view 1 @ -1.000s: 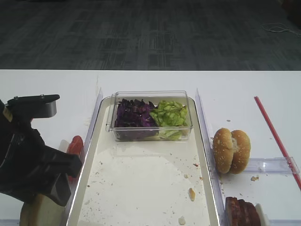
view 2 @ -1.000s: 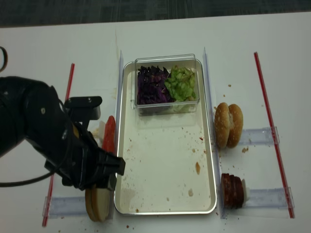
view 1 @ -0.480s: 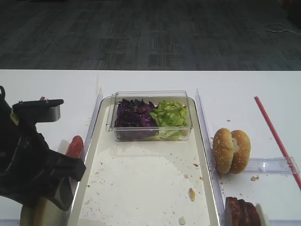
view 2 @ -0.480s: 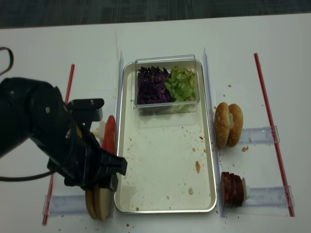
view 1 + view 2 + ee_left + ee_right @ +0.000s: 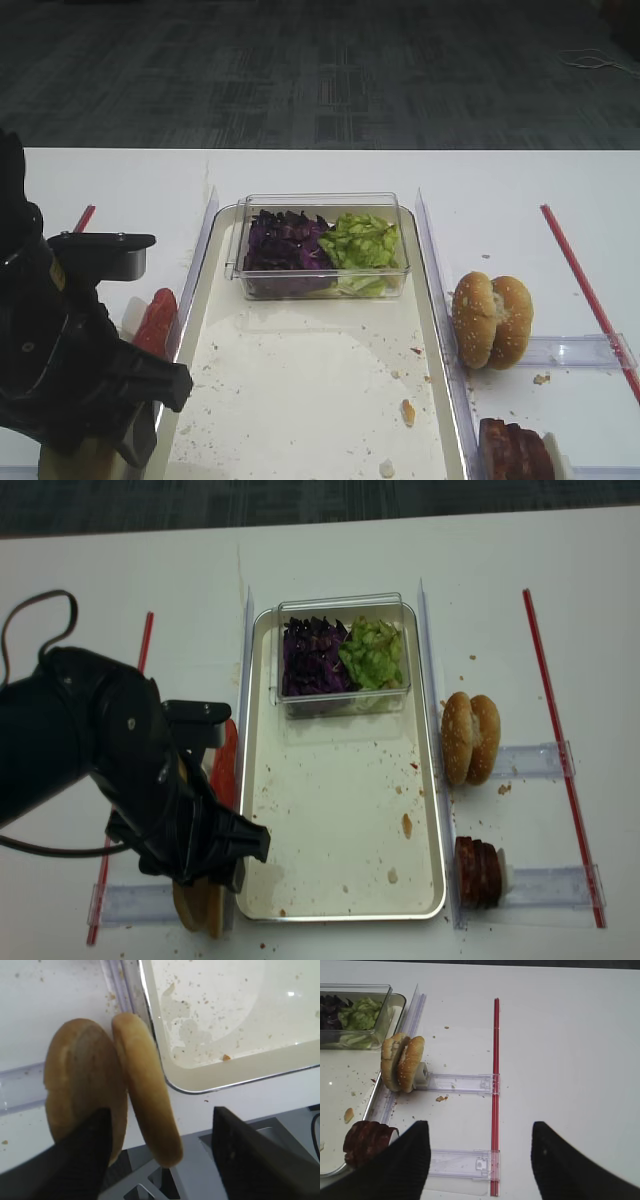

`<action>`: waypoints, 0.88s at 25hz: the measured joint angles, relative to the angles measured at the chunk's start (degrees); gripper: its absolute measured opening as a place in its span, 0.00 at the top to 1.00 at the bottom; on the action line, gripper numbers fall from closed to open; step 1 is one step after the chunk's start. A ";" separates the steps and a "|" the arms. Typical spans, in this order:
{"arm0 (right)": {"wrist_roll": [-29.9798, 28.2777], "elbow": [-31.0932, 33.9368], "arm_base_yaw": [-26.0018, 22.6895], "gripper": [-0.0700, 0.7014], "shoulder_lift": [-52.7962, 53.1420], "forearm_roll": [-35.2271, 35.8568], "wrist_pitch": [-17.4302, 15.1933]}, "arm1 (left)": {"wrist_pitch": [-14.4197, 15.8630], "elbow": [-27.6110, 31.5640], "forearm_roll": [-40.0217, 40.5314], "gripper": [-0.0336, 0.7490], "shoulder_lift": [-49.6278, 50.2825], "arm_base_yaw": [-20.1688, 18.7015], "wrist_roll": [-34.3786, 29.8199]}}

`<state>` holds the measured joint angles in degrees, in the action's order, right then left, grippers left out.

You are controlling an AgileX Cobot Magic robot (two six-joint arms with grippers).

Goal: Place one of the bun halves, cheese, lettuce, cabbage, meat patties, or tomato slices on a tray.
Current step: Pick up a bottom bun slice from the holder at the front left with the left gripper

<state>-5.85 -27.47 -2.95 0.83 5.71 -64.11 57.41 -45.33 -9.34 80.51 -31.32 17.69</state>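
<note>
Fingers (image 5: 75,1160) of the left gripper (image 5: 157,1155) stood wide apart, and we saw them straddling only the right one of the two bun halves (image 5: 112,1087), which stood on edge just outside the tray (image 5: 240,1072), off its near left corner. In the left wrist view one dark finger lay over the lower part of the left bun half, while the other finger sat clear of the right one, at about 3 o'clock from it; we could not tell whether either pad pressed on bread.

From the overhead view we saw the left arm covering most of the buns (image 5: 198,912), at 7 o'clock from the tray's middle. Tomato slices (image 5: 226,763) stood on edge against the tray's left rim, at 12 o'clock from the buns. On the tray floor, at its far end, sat a clear tub (image 5: 345,605) holding cabbage (image 5: 310,658) on the left and lettuce (image 5: 374,655) on the right. Crumbs dotted the remaining floor.

At 3 o'clock from the tray, two sesame buns (image 5: 472,738) stood on edge; meat patties (image 5: 479,872) stood on edge at 5 o'clock.

We saw the right gripper (image 5: 477,1155) open above the table, over a red strip (image 5: 495,1095).
</note>
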 joint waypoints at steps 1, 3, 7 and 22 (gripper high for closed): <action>0.00 0.00 0.00 0.29 0.00 0.00 0.00 | 0.00 0.00 0.03 0.41 0.00 0.00 0.10; 0.00 0.00 0.00 0.29 0.00 0.00 0.00 | 0.00 0.00 0.13 0.45 0.00 0.00 0.20; 0.00 0.00 0.00 0.29 0.00 0.00 0.00 | 0.00 0.00 0.13 0.58 0.43 0.00 0.20; 0.00 0.00 0.00 0.29 0.00 0.00 0.00 | -0.12 0.00 1.46 0.82 0.53 0.00 0.46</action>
<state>-5.85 -27.47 -2.95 0.83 5.71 -64.11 57.29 -45.33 -7.88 81.04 -31.32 18.14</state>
